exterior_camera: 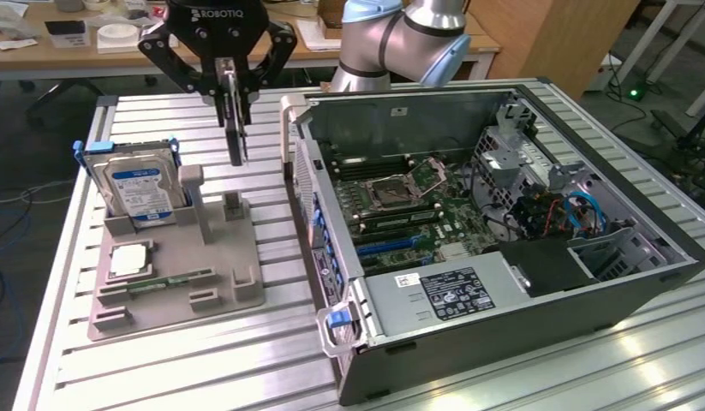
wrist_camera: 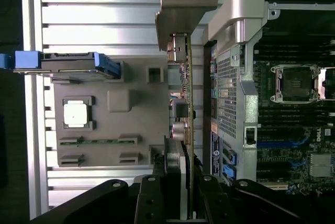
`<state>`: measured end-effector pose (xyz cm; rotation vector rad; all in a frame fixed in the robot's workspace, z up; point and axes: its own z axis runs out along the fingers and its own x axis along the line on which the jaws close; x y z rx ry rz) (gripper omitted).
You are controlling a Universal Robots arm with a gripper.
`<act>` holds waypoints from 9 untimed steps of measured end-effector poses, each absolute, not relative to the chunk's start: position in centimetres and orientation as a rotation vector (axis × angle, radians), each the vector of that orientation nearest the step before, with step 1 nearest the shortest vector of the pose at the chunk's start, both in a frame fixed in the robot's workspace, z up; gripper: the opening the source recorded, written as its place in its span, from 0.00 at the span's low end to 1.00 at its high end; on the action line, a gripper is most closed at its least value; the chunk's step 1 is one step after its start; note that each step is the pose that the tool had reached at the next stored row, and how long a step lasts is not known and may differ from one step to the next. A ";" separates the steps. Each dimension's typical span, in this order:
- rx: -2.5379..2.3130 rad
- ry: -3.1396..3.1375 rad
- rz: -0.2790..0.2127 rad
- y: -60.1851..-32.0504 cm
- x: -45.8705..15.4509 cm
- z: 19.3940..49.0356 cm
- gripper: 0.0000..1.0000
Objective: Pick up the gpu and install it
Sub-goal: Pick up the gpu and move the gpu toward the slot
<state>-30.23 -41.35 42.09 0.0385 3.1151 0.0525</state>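
The gpu (exterior_camera: pixel 235 120) is a thin dark card that hangs on edge, lifted clear above the grey holder block (exterior_camera: pixel 181 257). My black gripper (exterior_camera: pixel 231 79) is shut on its upper part. In the wrist view the gpu (wrist_camera: pixel 187 93) appears edge-on, with its silver-grey bracket (wrist_camera: pixel 180 9) at the far end. There my gripper (wrist_camera: pixel 180 174) clamps it from both sides. The card hovers between the holder block and the open computer case (exterior_camera: pixel 489 214), just outside the case's wall.
A silver hard drive with a blue label (exterior_camera: pixel 140 193) stands in the holder block, with a square processor chip (exterior_camera: pixel 132 259) and a green memory stick (exterior_camera: pixel 170 281) lying on it. The motherboard (exterior_camera: pixel 409 205) lies exposed inside the case. A slatted metal table (exterior_camera: pixel 192 360) carries everything.
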 end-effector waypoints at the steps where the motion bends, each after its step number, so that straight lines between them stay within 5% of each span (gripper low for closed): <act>1: 0.039 3.115 0.052 -41.3 -30.1 42.1 0.28; 9: 0.039 3.115 0.053 -41.3 -29.4 42.1 0.28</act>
